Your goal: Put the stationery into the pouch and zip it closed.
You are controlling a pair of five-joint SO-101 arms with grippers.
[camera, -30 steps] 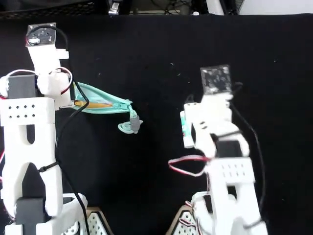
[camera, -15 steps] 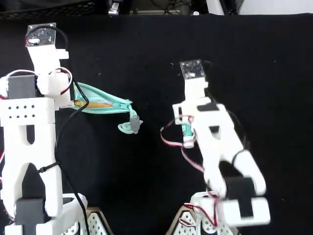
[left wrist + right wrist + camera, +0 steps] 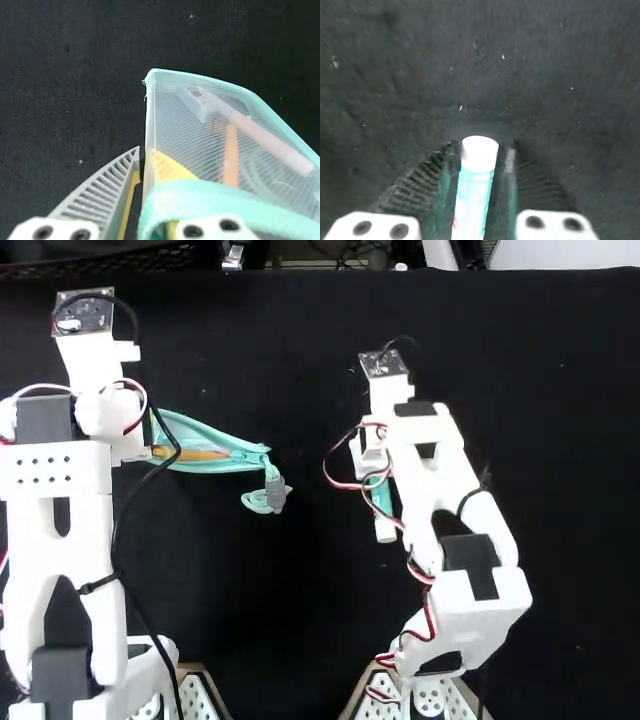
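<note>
At one end of the mint pouch [image 3: 205, 452], the left gripper [image 3: 142, 165] is clamping the mesh wall, its jaws pressing shut on it. Inside the pouch, an orange pencil [image 3: 230, 157] and a pale pink stick [image 3: 272, 145] are lying side by side. Well apart from the pouch, beyond its grey zip pull [image 3: 272, 492], the right gripper [image 3: 480, 147] is closing on a white-and-teal glue stick [image 3: 472, 195], its fingers still open around the sides, over the black table [image 3: 560, 370].

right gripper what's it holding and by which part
The right gripper holds nothing yet; the white-and-green stick lies between its open fingers, with the white end sticking out ahead.
</note>
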